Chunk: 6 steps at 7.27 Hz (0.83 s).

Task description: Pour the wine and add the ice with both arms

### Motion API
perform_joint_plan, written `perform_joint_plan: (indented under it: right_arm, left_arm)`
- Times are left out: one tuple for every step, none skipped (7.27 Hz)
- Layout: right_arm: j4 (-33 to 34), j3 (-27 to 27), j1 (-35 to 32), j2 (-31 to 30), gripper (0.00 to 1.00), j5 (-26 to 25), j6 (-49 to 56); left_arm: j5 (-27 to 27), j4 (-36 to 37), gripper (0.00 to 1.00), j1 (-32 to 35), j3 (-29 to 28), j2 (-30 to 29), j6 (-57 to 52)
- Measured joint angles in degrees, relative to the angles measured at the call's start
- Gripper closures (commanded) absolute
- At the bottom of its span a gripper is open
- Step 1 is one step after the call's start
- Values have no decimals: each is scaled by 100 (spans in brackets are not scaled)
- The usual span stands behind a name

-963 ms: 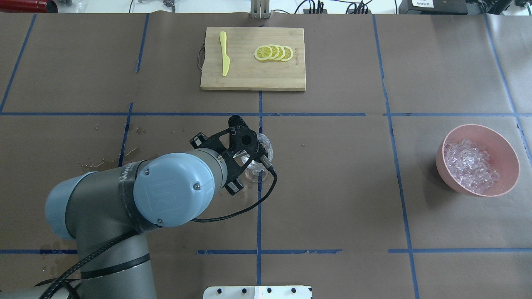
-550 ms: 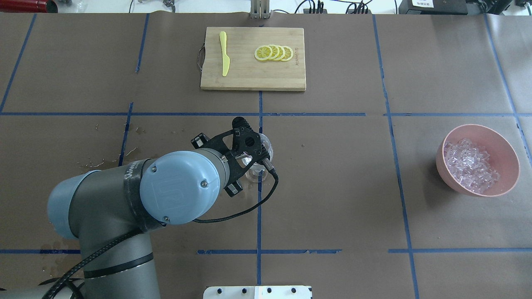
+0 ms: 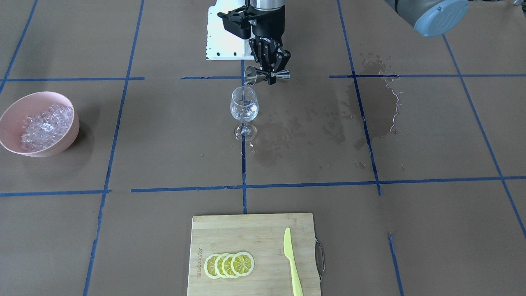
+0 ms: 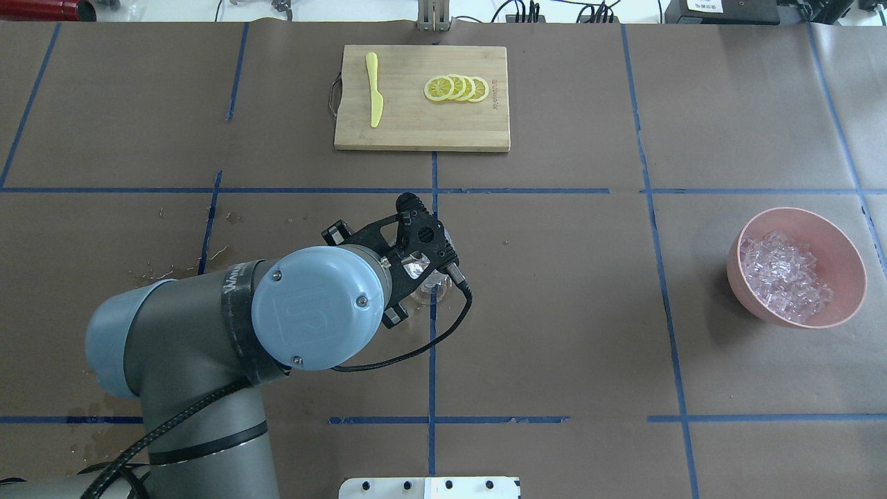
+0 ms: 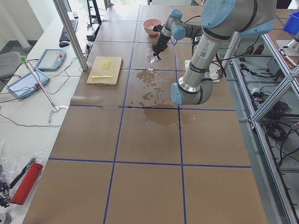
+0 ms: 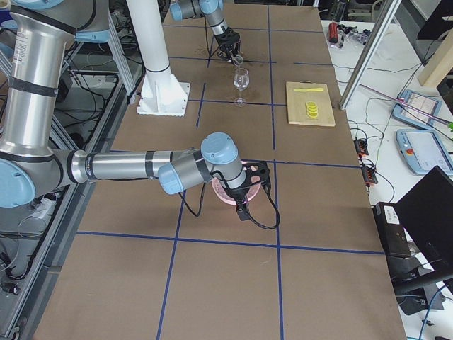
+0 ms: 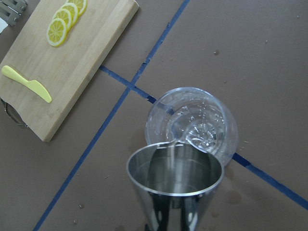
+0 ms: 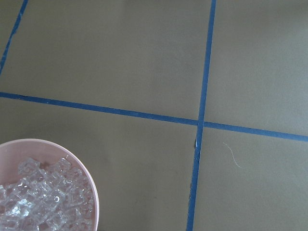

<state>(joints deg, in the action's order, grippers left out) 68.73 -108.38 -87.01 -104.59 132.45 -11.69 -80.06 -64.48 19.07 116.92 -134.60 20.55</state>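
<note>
Jaws of the left gripper (image 3: 269, 75) pinch one steel jigger (image 3: 251, 76), tipping the wine (image 3: 244, 110) into one stemmed glass (image 3: 245, 98). On the right gripper (image 6: 241, 188), above one pink bowl (image 3: 10, 113) of ice (image 3: 43, 125), they are wide open. One board (image 3: 263, 230) carries four lemon slices (image 3: 229, 265) and one knife (image 3: 292, 263).

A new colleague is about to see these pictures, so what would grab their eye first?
In the middle, the left gripper tips a shiny steel jigger, streaming clear wine into a clear stemmed wine glass. Dark wet stains mark the brown paper beside it, and a pink bowl heaped with ice sits to the robot's right.
</note>
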Motion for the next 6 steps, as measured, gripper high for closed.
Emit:
perform_joint_plan:
  right_arm:
    - [0,1,0,0,0,0,0]
    - [0,1,0,0,0,0,0]
    - [0,1,0,0,0,0,0]
    - [0,4,0,0,0,0,0]
    - [0,7,0,0,0,0,0]
    - [0,8,1,0,0,2,0]
  left_arm:
    - [-1,233,100,0,-68,-157,-26]
    - [-1,441,100,0,-217,-351,-42]
    - [0,605,100,0,-389,-518,-48]
    - [4,723,100,0,-533,-623,-57]
    - [6,822,100,3,-606,-669,-111]
    - [7,938,100,6,-632,-692,-197]
